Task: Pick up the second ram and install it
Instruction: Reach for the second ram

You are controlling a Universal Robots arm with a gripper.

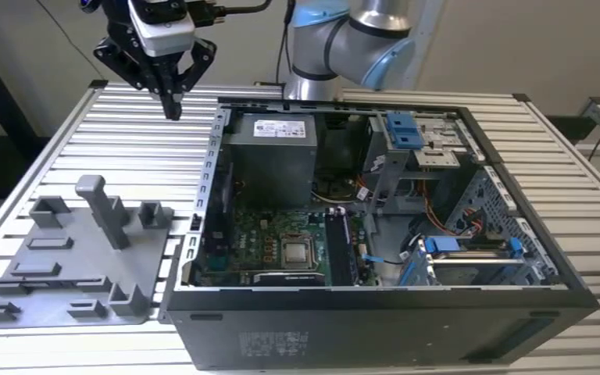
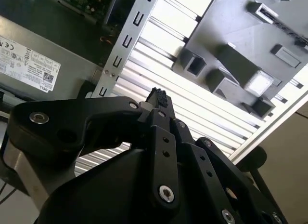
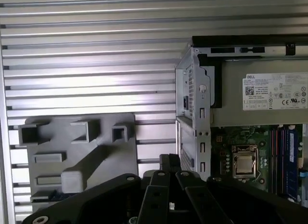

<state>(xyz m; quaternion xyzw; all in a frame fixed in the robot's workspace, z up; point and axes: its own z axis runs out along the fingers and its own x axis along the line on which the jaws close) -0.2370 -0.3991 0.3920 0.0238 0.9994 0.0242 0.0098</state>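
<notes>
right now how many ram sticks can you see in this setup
2 that I can make out: a ram stick standing in a motherboard slot, on the exterior view's right of the cpu socket, and one lying in a holder on the grey fixture plate.

Fixture plate (image 3: 110, 154) partly hidden behind claw (image 3: 169, 160).

arm (image 1: 358, 31) is showing silver tube sections and light-blue joint caps. tool (image 1: 173, 109) is wearing a white housing (image 1: 165, 31), black linkage fingers (image 2: 161, 132), silver screws (image 2: 39, 118), black cable (image 1: 240, 9).
</notes>
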